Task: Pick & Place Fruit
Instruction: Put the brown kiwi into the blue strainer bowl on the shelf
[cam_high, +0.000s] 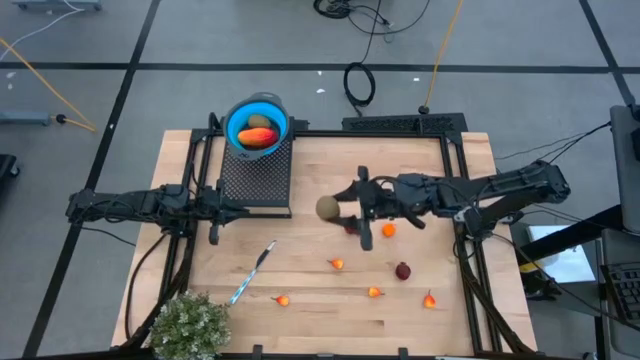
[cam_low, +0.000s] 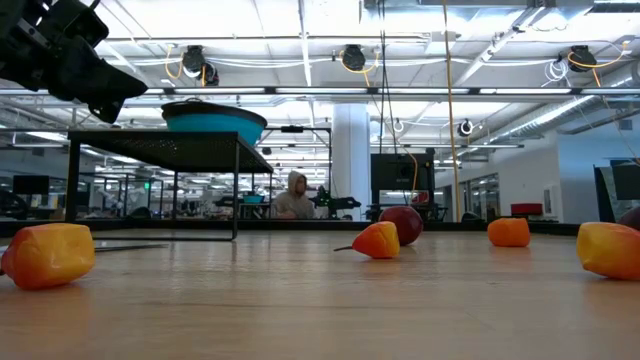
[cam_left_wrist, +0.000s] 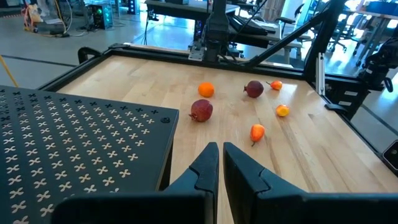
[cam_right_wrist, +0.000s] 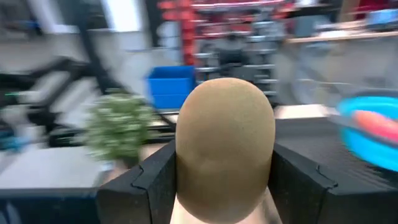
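Note:
My right gripper (cam_high: 338, 207) reaches in level from the table's right edge, above mid-table, shut on an olive-brown oval fruit (cam_high: 327, 208). A blue bowl (cam_high: 258, 125) on a black perforated stand (cam_high: 255, 175) at the far left holds a red-orange piece (cam_high: 258, 139) and an olive oval (cam_high: 259, 122). Two dark red balls (cam_high: 402, 270) (cam_left_wrist: 201, 111), an orange ball (cam_high: 388, 230) and several small orange bits (cam_high: 337, 264) lie on the wood. My left gripper (cam_left_wrist: 219, 168) waits shut beside the stand's near edge. My right gripper pinches the olive-brown oval by its two opposite sides (cam_right_wrist: 186, 155) between its two fingers (cam_right_wrist: 155, 180). The fingers come level from the table's right side. The oval sticks out past the fingertips and is lifted clear of the table.
A blue-handled knife (cam_high: 252, 272) lies left of centre, and a bushy green plant (cam_high: 190, 325) stands at the near left corner. Black frame rails (cam_high: 452, 150) border the table. A person (cam_low: 295, 195) sits far off in the room behind.

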